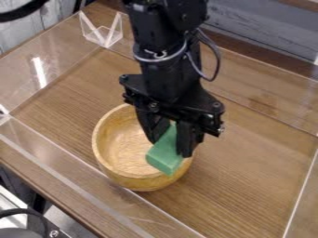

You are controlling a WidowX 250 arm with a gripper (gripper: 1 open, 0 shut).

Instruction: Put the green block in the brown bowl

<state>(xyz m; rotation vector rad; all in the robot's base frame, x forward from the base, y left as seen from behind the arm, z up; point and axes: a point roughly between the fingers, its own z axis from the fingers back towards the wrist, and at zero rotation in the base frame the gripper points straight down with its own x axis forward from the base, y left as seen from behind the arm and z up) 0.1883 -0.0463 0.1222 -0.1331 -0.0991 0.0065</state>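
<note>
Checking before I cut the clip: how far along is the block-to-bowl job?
Done: the green block is picked up, clamped in the shut tool. In hand: it hangs tilted over the brown bowl, its lower end at the near rim. Left: open the tool so the block settles inside, then withdraw.
</note>
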